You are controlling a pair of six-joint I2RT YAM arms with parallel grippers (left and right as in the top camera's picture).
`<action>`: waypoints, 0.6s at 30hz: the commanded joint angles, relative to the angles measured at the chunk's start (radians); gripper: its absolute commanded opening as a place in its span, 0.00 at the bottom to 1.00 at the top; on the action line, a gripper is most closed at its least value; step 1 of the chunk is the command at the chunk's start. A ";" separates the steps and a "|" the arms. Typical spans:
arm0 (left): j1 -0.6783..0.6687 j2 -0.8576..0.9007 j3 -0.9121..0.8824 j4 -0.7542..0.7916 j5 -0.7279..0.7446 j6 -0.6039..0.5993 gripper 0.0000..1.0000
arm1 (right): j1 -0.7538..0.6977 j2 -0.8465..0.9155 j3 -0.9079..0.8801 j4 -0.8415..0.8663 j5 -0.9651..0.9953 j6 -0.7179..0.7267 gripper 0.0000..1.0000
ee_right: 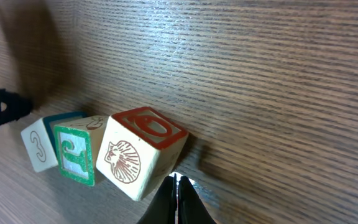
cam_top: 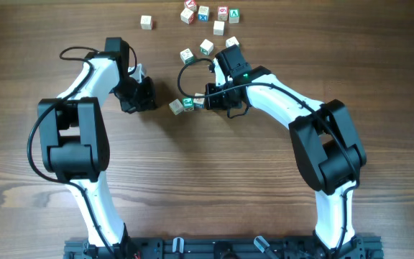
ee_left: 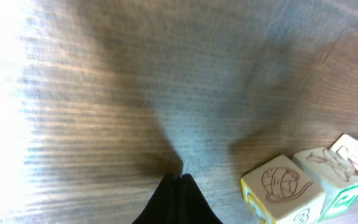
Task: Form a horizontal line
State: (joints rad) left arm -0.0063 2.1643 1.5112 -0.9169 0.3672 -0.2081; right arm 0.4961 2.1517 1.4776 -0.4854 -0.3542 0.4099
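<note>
The horizontal line [cam_top: 187, 104] is a short row of three pale cubes touching side to side in the middle of the table. In the right wrist view these are a red-marked shell cube [ee_right: 140, 151], a green-marked cube [ee_right: 76, 154] and a cube with a 3 [ee_right: 38, 147]. My right gripper [ee_right: 177, 181] is shut and empty, its tip against the shell cube's end. My left gripper [ee_left: 181, 178] is also shut and empty, a short way left of the yarn-picture cube [ee_left: 284, 188]. From overhead the row lies between the left gripper [cam_top: 154, 102] and the right gripper [cam_top: 208, 99].
Several loose cubes lie at the far side: a cluster [cam_top: 210, 14], three nearer ones [cam_top: 187, 55] [cam_top: 206, 47] and a lone one [cam_top: 146, 22]. The right arm's cable loops beside the nearer ones. The table is bare wood [cam_top: 207, 180].
</note>
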 commanded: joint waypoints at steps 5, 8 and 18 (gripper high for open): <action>0.001 0.021 -0.021 -0.040 0.066 -0.005 0.04 | 0.005 -0.013 -0.011 0.002 0.026 -0.032 0.05; -0.002 0.021 -0.021 -0.023 0.127 -0.006 0.04 | 0.005 -0.013 -0.011 0.004 0.025 -0.033 0.05; -0.013 0.021 -0.021 -0.005 0.201 -0.009 0.05 | 0.005 -0.013 -0.011 0.022 0.026 -0.032 0.05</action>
State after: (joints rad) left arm -0.0082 2.1685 1.5005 -0.9291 0.5060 -0.2092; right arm 0.4961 2.1517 1.4776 -0.4751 -0.3450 0.3943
